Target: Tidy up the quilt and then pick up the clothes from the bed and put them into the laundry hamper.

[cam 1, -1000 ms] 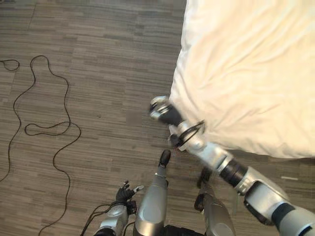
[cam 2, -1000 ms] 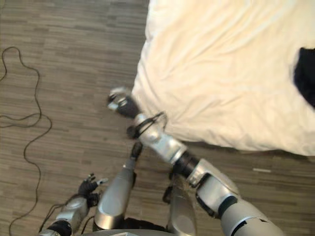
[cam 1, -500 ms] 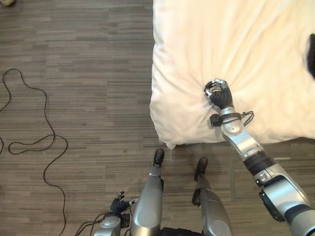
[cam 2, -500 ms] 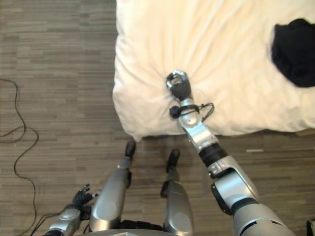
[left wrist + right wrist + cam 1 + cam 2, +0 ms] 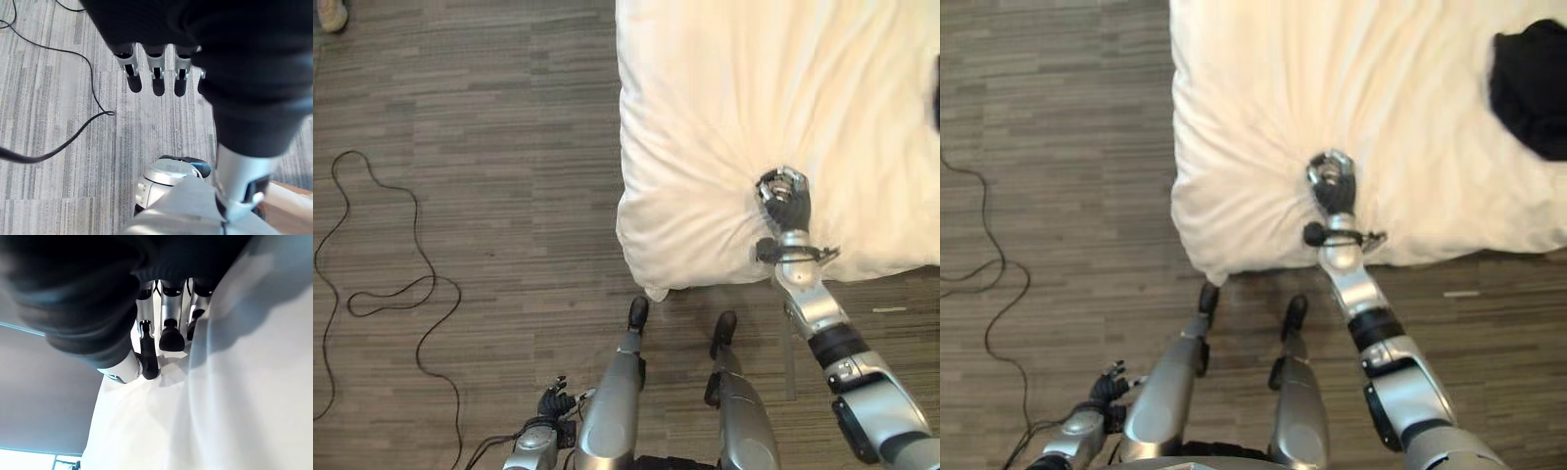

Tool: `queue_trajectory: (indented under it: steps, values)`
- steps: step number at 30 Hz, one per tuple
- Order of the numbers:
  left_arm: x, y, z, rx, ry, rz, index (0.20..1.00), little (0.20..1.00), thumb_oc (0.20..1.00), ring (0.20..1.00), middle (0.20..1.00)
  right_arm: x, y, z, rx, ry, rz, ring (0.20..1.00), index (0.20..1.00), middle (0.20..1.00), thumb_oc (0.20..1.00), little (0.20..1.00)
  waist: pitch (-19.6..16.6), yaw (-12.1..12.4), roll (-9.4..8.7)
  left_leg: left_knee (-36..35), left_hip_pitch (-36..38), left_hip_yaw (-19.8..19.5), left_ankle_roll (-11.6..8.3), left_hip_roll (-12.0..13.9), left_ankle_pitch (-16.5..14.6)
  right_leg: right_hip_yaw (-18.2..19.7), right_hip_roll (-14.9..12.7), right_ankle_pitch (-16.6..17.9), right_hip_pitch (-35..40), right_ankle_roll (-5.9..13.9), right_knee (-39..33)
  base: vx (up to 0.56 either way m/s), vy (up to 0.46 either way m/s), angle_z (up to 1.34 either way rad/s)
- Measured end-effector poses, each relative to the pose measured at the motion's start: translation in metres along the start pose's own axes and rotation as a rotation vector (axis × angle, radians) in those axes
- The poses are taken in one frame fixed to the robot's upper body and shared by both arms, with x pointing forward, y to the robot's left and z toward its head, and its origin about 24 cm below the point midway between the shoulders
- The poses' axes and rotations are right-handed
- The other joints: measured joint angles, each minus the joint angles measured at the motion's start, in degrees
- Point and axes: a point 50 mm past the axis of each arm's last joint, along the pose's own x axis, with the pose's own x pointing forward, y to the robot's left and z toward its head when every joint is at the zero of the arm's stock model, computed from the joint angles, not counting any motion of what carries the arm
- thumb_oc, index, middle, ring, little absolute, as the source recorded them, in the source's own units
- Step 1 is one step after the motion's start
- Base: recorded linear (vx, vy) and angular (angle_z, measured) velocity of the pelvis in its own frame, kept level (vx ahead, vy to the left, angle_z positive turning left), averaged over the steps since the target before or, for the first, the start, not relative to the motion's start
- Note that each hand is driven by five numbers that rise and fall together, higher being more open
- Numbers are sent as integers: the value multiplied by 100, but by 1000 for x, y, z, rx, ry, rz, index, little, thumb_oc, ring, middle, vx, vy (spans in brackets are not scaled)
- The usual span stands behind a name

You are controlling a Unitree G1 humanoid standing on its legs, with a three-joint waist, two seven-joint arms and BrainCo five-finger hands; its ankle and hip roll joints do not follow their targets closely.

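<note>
A cream-white quilt (image 5: 754,98) covers the bed, its near left corner hanging over the bed's edge. My right hand (image 5: 785,196) rests on the quilt near its front edge with the fingers curled into the cloth, and creases fan out from the grip. The right wrist view shows those fingers (image 5: 168,328) pinching white cloth (image 5: 234,396). A black garment (image 5: 1533,88) lies on the quilt at the far right. My left hand (image 5: 553,403) hangs low over the floor, its fingers (image 5: 156,73) relaxed and holding nothing.
Grey wood-look floor (image 5: 489,196) spreads to the left of the bed and along its front edge. A light shoe (image 5: 328,12) shows at the far top left corner.
My right hand has gone from the quilt's left corner onto the quilt, still closed, then shifted a little to the right. The camera has swung towards the bed.
</note>
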Motion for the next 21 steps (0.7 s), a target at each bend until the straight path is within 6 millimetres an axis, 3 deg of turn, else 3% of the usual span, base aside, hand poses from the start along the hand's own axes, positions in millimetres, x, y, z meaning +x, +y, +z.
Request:
queue_trajectory:
  steps: [1, 2, 3, 4, 5, 6, 7, 8, 9, 10, 12, 15, 21]
  values:
    - [-2, 3, -6, -23, 15, 23, 1000, 1000, 1000, 1000, 1000, -20, -13, -27, -9, 104, -50, 200, 200, 200, 200, 200, -41, -1, -61, -98, 304, 21, 19, 2, -27, 15, -3, -27, 256, 34, -19, 111, -33, -20]
    - [-6, 10, -19, -24, 53, 59, 1000, 1000, 1000, 1000, 1000, -54, -31, -69, -59, 294, -91, 200, 200, 200, 200, 200, -146, -96, -223, -247, 718, 102, 18, 18, -57, 92, -1, -117, 564, 53, -76, 127, -21, -29]
    - [-10, 14, -29, -27, 90, 83, 1000, 1000, 1000, 1000, 1000, -83, -44, -98, -109, 454, -118, 200, 200, 200, 200, 200, -253, -215, -306, -352, 932, 129, 24, 28, -77, 133, 0, -157, 746, 90, -95, 113, -11, -30]
    - [-12, 16, -35, -33, 108, 96, 1000, 1000, 1000, 1000, 1000, -97, -51, -110, -134, 529, -134, 200, 200, 200, 200, 200, -338, -273, -342, -404, 991, 138, 53, 35, -94, 156, -5, -169, 776, 100, -116, 122, -3, -28]
    - [-18, 22, -48, -38, 152, 132, 1000, 1000, 1000, 1000, 1000, -148, -74, -144, -235, 765, -170, 200, 200, 200, 200, 200, -641, -408, -410, -548, 1064, 210, 64, 63, -92, 201, 24, -167, 787, 103, -207, 143, -11, -32]
    - [-19, 23, -51, -44, 164, 146, 1000, 1000, 1000, 1000, 1000, -178, -91, -158, -294, 886, -188, 200, 200, 200, 200, 200, -693, -519, -410, -633, 1176, 261, 67, 78, -80, 250, 52, -157, 861, 110, -268, 144, -8, -36]
    - [-20, 23, -53, -48, 170, 150, 1000, 1000, 1000, 1000, 1000, -191, -98, -162, -315, 940, -200, 200, 200, 200, 200, 200, -697, -588, -405, -687, 1264, 290, 74, 91, -72, 277, 68, -152, 895, 116, -268, 110, -24, -31]
    - [-21, 21, -57, -64, 182, 158, 1000, 1000, 1000, 1000, 1000, -218, -108, -169, -343, 1039, -207, 655, 655, 655, 655, 655, -723, -728, -365, -724, 1426, 330, 56, 119, -98, 318, 105, -156, 1008, 112, -271, 79, -24, -28]
    - [-21, 19, -58, -76, 186, 161, 1000, 1000, 1000, 1000, 1000, -234, -112, -173, -362, 1102, -198, 893, 893, 893, 893, 893, -773, -790, -316, -738, 1520, 360, 42, 151, -136, 336, 134, -162, 1079, 106, -278, 198, -40, -36]
    - [-22, 16, -62, -84, 200, 163, 1000, 1000, 1000, 1000, 1000, -258, -117, -177, -379, 1196, -182, 1000, 1000, 1000, 1000, 1000, -968, -797, -233, -747, 1591, 442, 16, 206, -187, 409, 187, -181, 1104, 81, -305, 204, -26, -28]
    - [-24, 13, -69, -64, 234, 178, 1000, 1000, 1000, 1000, 1000, -293, -112, -184, -386, 1372, -150, 1000, 1000, 1000, 1000, 1000, -1214, -812, -103, -751, 1839, 444, -38, 290, -271, 420, 283, -257, 1354, 12, -309, 167, -20, -13]
    - [-29, 6, -82, -50, 286, 173, 1000, 1000, 1000, 1000, 1000, -326, -100, -185, -342, 1521, -115, 1000, 1000, 1000, 1000, 1000, -1820, -796, 117, -751, 1962, 424, -97, 384, -343, 420, 373, -378, 1479, -45, -310, 154, -5, 3]
    - [-31, 0, -88, 29, 357, 133, 1000, 1000, 1000, 1000, 1000, -326, -80, -187, -276, 1547, -90, 1000, 1000, 1000, 1000, 1000, -2205, -864, 266, -741, 2236, 469, -102, 411, -393, 502, 415, -449, 1682, -98, -308, 61, -8, -4]
